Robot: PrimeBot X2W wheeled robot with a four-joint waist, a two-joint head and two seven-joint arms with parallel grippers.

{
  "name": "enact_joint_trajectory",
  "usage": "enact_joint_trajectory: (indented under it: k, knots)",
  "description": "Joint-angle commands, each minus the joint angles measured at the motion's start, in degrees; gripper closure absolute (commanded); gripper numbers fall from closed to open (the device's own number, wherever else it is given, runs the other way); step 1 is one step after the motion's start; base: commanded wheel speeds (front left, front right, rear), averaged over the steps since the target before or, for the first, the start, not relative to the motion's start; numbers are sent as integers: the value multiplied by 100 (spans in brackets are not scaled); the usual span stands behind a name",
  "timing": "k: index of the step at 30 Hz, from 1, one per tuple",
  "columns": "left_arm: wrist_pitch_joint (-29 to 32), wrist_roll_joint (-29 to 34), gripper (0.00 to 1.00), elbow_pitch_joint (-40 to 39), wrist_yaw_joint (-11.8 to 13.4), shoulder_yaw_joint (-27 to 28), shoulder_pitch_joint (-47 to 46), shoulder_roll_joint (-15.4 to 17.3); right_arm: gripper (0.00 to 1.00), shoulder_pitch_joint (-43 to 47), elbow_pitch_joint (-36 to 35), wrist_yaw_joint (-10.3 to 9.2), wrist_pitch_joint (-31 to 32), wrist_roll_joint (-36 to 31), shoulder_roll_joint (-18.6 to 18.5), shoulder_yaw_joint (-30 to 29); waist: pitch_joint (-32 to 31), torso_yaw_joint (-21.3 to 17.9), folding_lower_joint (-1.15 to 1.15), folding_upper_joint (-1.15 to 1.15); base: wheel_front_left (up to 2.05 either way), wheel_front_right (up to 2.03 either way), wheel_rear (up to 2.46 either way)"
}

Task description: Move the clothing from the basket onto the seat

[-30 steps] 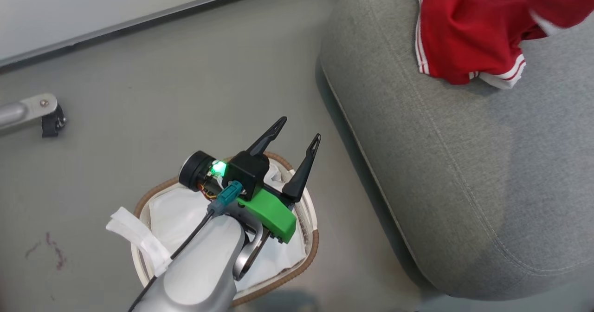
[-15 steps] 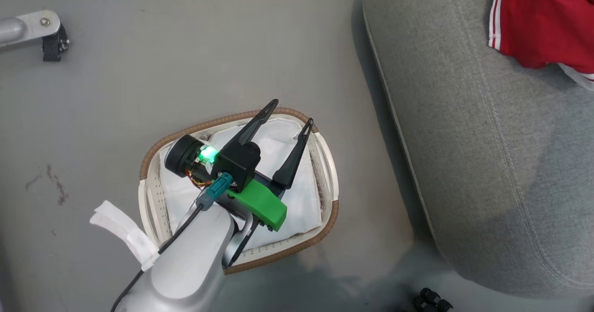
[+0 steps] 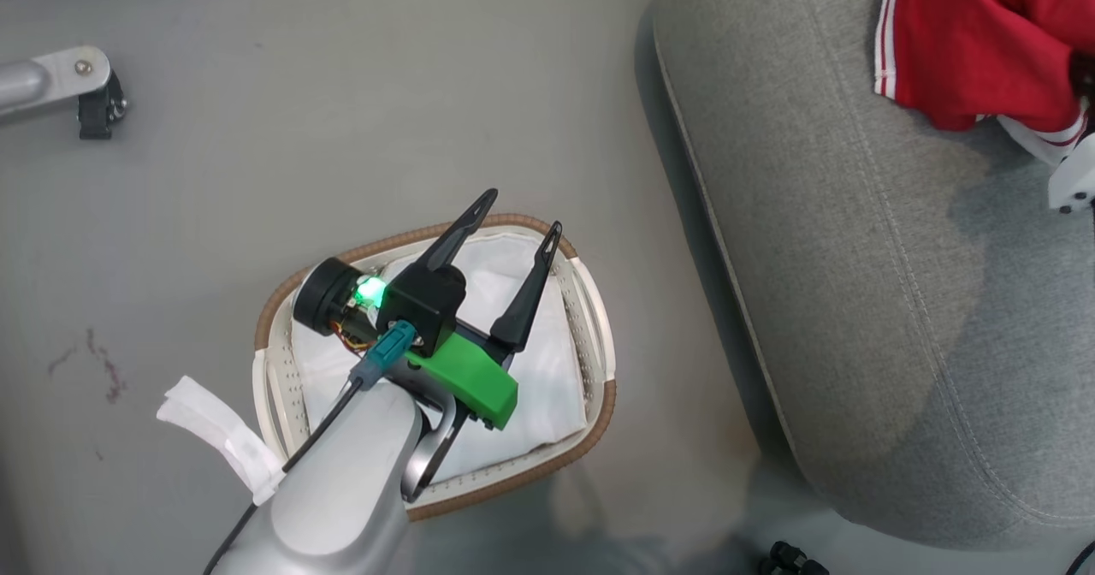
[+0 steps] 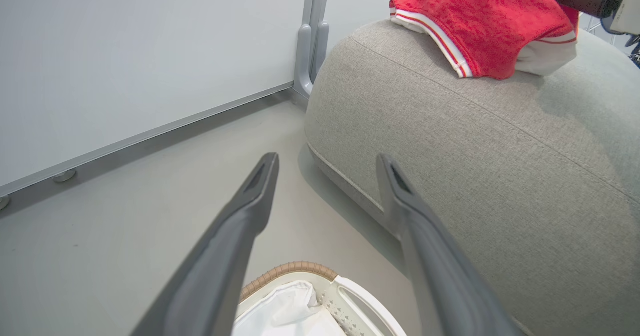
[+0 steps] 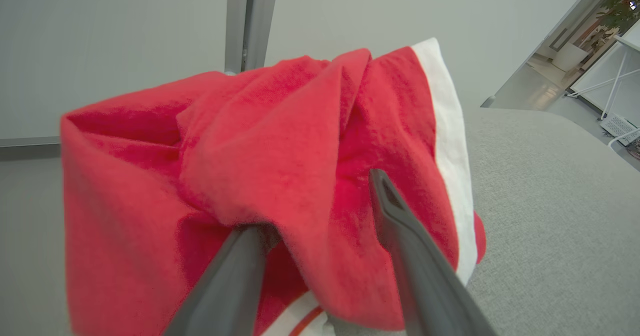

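1. Dark fingers (image 5: 400,236) of our right gripper (image 5: 315,201) stand parted and pinch nothing. A fold of the clothing (image 5: 280,151) is draped over the tip of one finger and bunches loosely between the two.
2. On our left gripper (image 3: 523,209) the fingers (image 4: 240,226) are spread wide with nothing between them. It hangs above the basket (image 3: 590,335), its tips over the far part of the brown rim.
3. We see the clothing (image 3: 967,53), red with thin white stripes and white trim, heaped on top of the seat (image 3: 855,258) near a rounded corner. It is well apart from the basket.
4. Around it the seat (image 4: 450,151) is grey woven fabric with a stitched seam running along its edge.
5. We find the basket (image 4: 360,301) standing on the floor (image 3: 385,87) near the seat, with its white liner (image 3: 547,387) crumpled inside. A white strip of cloth (image 3: 218,438) is attached to the cable on our left arm.
6. Further out, a metal leg (image 3: 51,87) with a black foot rests on the floor. Beyond the seat a pale wall panel (image 4: 125,51) meets a grey post (image 4: 312,41).
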Motion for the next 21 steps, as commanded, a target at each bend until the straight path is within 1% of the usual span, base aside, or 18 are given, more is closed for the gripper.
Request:
enact_joint_trajectory:
  k: [1, 7, 11, 17, 21]
  knots:
    - [-4, -29, 0, -19, -18, 14, 98, 2, 0, 161, -96, -8, -9, -51, 39, 37, -161, -59, -1, 0, 0, 0, 0]
    - [-4, -183, 0, -43, -18, 169, 290, -59, 0, 718, -474, -8, -9, -88, 126, 353, -645, -95, -1, 0, 0, 0, 0]
    - [-4, -271, 0, -75, -18, 436, 470, -136, 0, 992, -668, -8, -9, -12, 120, 546, -1031, -75, -1, 0, 0, 0, 0]
    - [-4, -320, 0, -94, 42, 941, 779, -257, 0, 1037, -839, -8, -10, 88, -18, 784, -1644, 98, -1, 0, 0, 0, 0]
    - [-5, -400, 0, 4, 120, 1314, 1062, -335, 0, 1003, -880, -8, -10, 202, 46, 963, -2052, 274, -1, 0, 0, 0, 0]
